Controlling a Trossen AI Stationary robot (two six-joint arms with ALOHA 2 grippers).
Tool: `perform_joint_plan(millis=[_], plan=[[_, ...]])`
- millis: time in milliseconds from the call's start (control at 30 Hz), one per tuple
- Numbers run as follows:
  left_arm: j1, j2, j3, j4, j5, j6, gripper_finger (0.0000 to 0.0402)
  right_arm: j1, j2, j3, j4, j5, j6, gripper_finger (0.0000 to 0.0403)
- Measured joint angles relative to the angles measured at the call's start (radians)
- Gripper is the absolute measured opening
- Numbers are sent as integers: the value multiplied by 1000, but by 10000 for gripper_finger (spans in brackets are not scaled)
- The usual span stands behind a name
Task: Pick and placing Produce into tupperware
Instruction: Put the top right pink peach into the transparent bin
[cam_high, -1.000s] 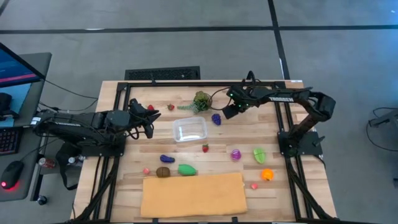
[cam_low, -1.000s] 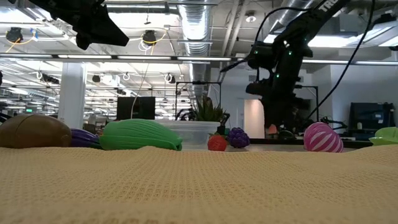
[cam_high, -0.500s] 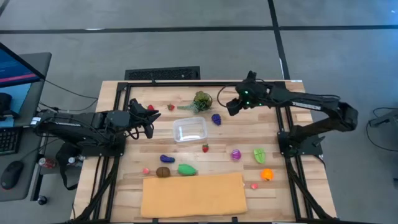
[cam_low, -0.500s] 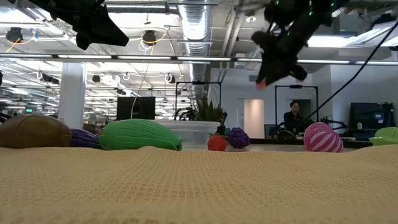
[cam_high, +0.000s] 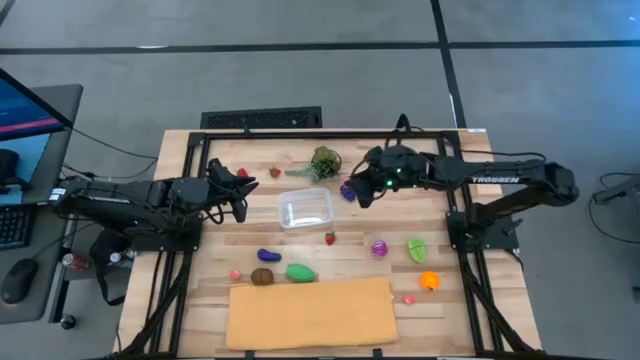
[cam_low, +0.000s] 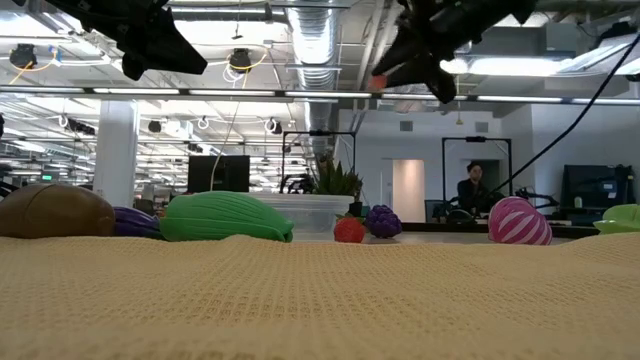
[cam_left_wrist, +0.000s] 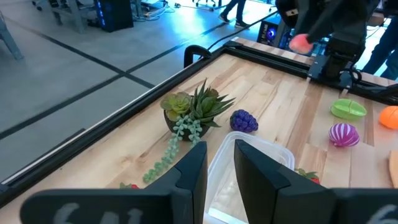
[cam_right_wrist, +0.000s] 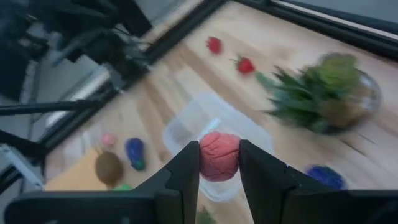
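Our right pincer (cam_right_wrist: 219, 163) pinches a bumpy pink-red piece (cam_right_wrist: 219, 155) in the air to the right of the clear rounded tupperware (cam_high: 305, 208); the left pincer (cam_left_wrist: 217, 163) stands slightly spread, empty, well left of the leafy plant (cam_left_wrist: 191, 109).

High view straight down over whole table (cam_high: 440, 215) and both arms, low view at tabletop height behind tan sheet (cam_low: 320, 300), facing room, wrist views forward past own fingers, both sharing clear tub (cam_left_wrist: 249, 165) and leafy bunch (cam_right_wrist: 329, 93).

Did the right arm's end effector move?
Yes. The right end effector, holding a pink piece, moved from the table's back rail toward the tub.
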Motion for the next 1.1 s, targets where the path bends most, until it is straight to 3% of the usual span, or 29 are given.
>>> perform_joint_plan(millis=[667, 1100], plan=[[0, 0, 0, -91, 7, -89, 70, 59, 341, 0, 357, 2, 0, 101], [0, 0, 0, -95, 10, -90, 70, 80, 465, 0, 413, 0, 3, 101]])
